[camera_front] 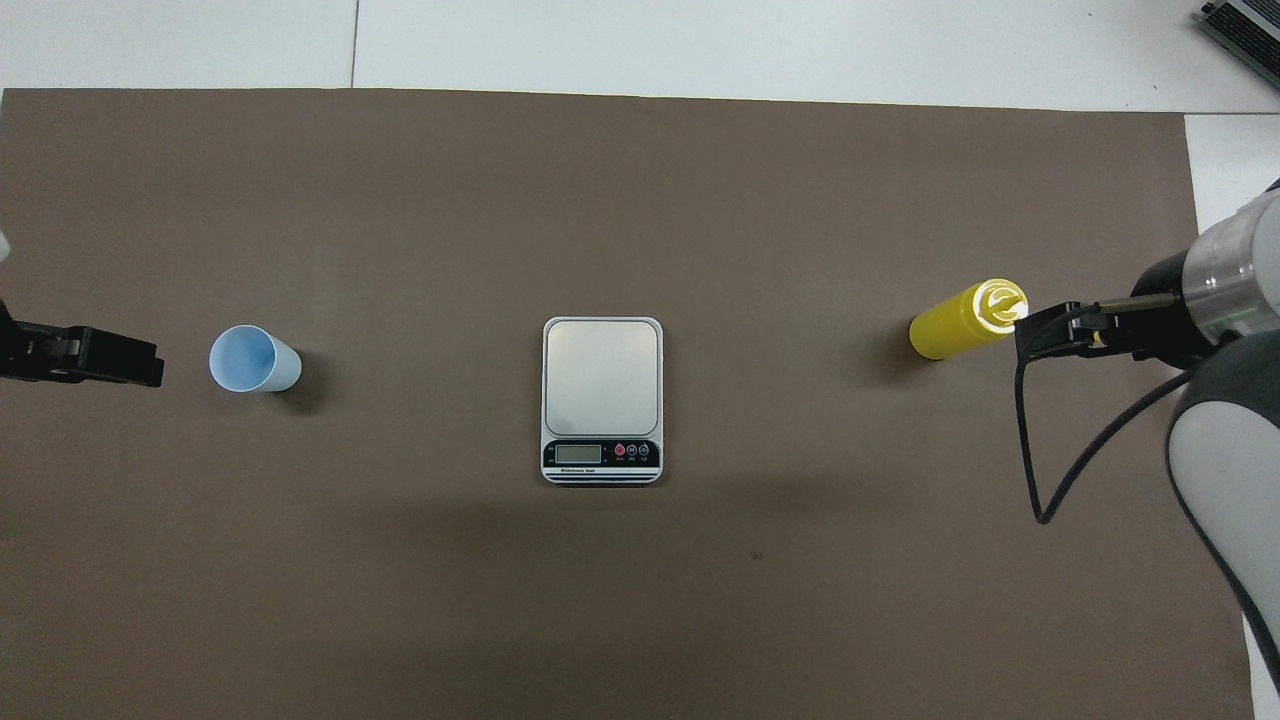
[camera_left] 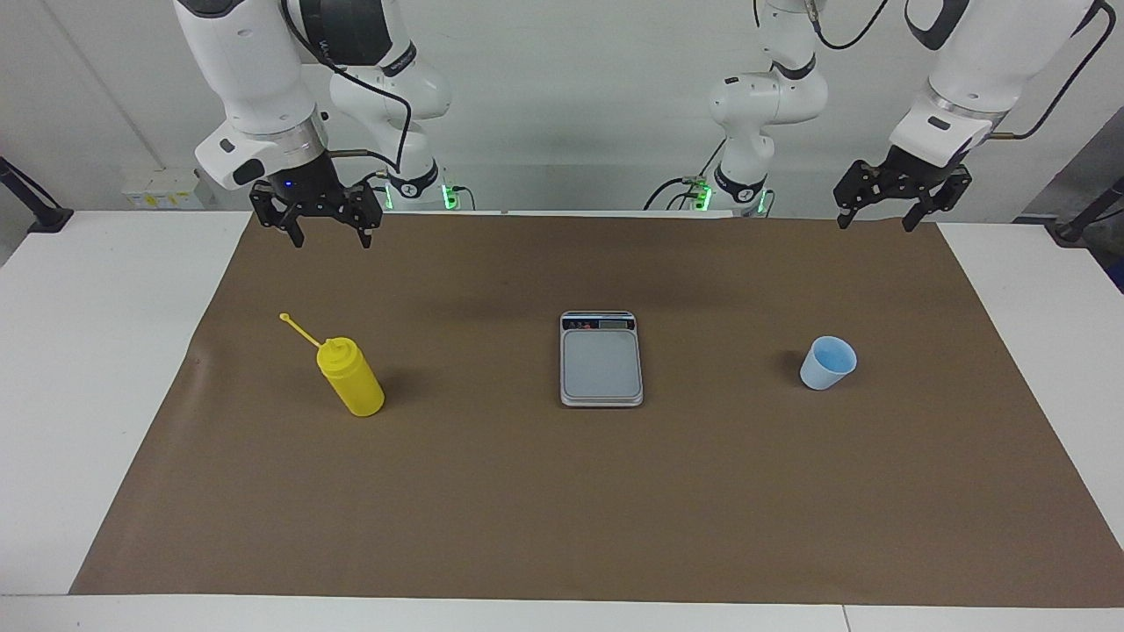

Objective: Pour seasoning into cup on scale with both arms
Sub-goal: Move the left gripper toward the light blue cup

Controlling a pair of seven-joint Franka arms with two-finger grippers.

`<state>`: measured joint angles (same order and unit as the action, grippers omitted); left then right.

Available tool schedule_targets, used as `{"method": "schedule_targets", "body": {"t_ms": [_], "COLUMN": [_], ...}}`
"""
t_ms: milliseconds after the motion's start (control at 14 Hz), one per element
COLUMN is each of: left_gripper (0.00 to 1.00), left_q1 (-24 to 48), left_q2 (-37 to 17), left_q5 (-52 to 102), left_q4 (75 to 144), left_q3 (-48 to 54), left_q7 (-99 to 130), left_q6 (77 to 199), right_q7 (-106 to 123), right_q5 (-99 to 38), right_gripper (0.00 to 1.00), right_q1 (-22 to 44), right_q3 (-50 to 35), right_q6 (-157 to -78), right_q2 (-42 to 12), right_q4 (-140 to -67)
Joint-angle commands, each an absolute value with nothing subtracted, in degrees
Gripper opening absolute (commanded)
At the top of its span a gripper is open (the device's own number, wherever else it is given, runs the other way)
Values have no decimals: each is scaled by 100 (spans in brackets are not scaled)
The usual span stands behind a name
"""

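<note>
The yellow seasoning bottle stands upright on the brown mat toward the right arm's end, its cap strap sticking out. The silver scale lies flat at the mat's middle with nothing on it, its display strip on the edge nearer the robots. The pale blue cup stands upright on the mat toward the left arm's end, apart from the scale. My right gripper hangs open over the mat's edge, holding nothing. My left gripper hangs open over the mat's end, also holding nothing.
The brown mat covers most of the white table. White table margin shows at both ends and along the edge farthest from the robots. Cables hang from both arms.
</note>
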<state>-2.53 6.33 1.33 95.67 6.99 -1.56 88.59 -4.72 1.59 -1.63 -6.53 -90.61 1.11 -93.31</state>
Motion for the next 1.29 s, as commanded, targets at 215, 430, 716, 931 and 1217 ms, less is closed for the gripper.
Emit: {"method": "schedule_targets", "body": {"t_ms": [215,430,716,931,1217], "left_gripper": [100,100,100,100,100], "left_q1": [-299,-299,-299,-447,-710], "left_q2": [817,817,809,791,756], "left_q5": [220,220,220,220,220], "left_q4": [9791,9791,9791,9800,10202], "left_q3": [694,694,694,694,686], "left_q7": [-290,-273,-281,-290,-343], "left_q6": [9000,9009,9105,9237,9824], "right_q7": [-545,-545,-545,-545,-545], "right_q5": [88,88,88,88,88], "right_gripper": [100,100,100,100,100], "right_q1": [-237,-237,-237,-237,-237], "right_q3": [-694,-694,-694,-694,-694], "right_q6": [-9132,-9132,-9132,-9132,-9132], "right_q2": [246,255,246,246,246], "right_q4": [-9492,-9492,-9492,-9492,-9492]}}
